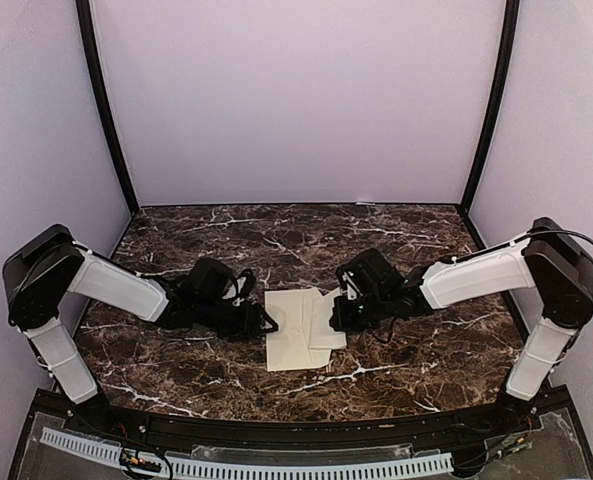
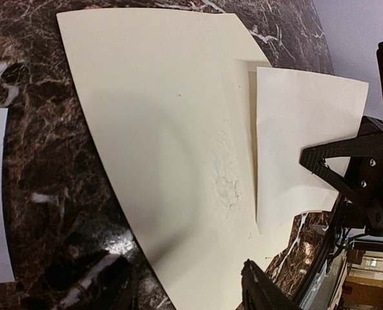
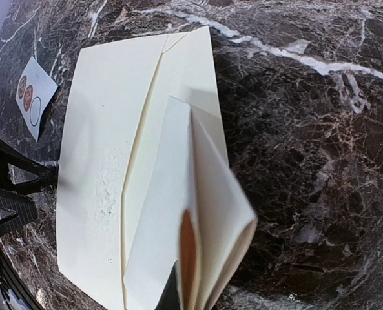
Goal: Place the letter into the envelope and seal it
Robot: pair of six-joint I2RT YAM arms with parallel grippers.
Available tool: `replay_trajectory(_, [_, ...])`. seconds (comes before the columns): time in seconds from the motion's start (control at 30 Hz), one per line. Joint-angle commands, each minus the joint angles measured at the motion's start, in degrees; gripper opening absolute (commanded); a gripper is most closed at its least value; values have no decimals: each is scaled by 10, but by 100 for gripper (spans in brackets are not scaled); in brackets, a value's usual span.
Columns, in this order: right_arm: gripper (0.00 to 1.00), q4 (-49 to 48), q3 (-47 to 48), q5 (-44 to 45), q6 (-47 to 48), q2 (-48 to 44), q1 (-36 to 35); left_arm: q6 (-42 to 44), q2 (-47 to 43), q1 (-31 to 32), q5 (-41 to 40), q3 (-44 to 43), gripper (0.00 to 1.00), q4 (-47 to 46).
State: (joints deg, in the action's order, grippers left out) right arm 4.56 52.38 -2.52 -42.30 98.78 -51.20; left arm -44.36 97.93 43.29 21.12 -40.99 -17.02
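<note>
glossy veined dark marble table (image 1: 416,360), matt cream paper envelope (image 2: 165,161) with a rough crinkled patch.

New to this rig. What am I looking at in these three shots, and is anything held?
Two robot arms are bolted at a marble table. One picture looks down from above; the other two come from cameras on each wrist. A cream envelope lies flat between the arms. The right gripper is shut on the letter, a folded sheet pinched at the envelope's right edge. The left gripper sits at the envelope's left edge, jaws apart, holding nothing. A small sticker sheet lies near it.
</note>
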Motion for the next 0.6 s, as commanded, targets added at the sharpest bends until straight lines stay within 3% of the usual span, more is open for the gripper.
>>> replay_trajectory(0.0, [0, 0, 15, 0, 0, 15, 2, 8, 17, 3, 7, -5, 53, 7])
replay_trajectory(0.33, [0, 1, 30, -21, -8, 38, 2, 6, 31, 5, 26, -8, 42, -3])
replay_trajectory(0.57, [0, 8, 44, -31, -10, 52, 2, 6, 34, 6, 29, -8, 40, -5])
